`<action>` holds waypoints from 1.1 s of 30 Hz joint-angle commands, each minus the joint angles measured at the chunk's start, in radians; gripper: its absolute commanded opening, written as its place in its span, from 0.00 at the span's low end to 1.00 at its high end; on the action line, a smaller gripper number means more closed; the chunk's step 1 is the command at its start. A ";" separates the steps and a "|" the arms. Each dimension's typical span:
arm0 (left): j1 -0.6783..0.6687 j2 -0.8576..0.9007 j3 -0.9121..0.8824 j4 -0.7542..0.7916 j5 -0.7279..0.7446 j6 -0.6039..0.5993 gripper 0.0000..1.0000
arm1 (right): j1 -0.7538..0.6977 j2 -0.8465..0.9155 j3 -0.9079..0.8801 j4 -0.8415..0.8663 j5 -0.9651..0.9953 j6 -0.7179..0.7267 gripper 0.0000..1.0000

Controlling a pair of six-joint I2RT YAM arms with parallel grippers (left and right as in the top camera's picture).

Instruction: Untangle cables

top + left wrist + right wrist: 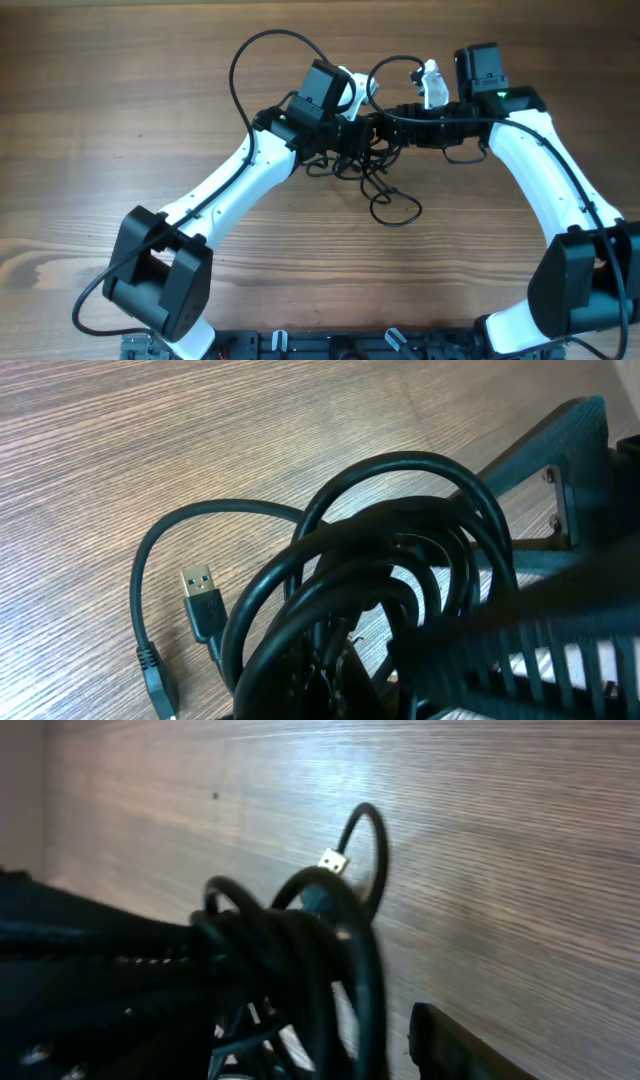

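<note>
Black cables (362, 168) bunched; left end effector (363, 131) clamped, seemingly on them; right end effector (388, 115) state unclear.

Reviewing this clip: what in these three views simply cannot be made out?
Overhead: the knot of thin black cables is too small to trace and lies partly under the left pincer and right pincer.
Left wrist: its fingertips are hidden behind the bundle.
Right wrist: close-up blur hides whether that pincer grips anything.
</note>
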 commanded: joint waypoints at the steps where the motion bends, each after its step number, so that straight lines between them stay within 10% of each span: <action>1: 0.009 -0.024 0.004 0.003 0.031 -0.010 0.04 | 0.008 0.011 0.002 -0.008 0.040 0.003 0.62; 23: 0.090 -0.104 0.004 -0.132 0.326 0.081 0.04 | -0.050 0.222 0.002 0.132 0.233 0.380 0.39; 28: 0.220 -0.121 0.001 -0.307 -0.061 0.066 0.04 | -0.083 0.225 0.002 0.137 0.105 0.340 0.36; 33: 0.218 -0.080 -0.005 -0.391 -0.150 0.027 0.04 | -0.058 0.183 0.003 0.064 -0.002 0.212 0.30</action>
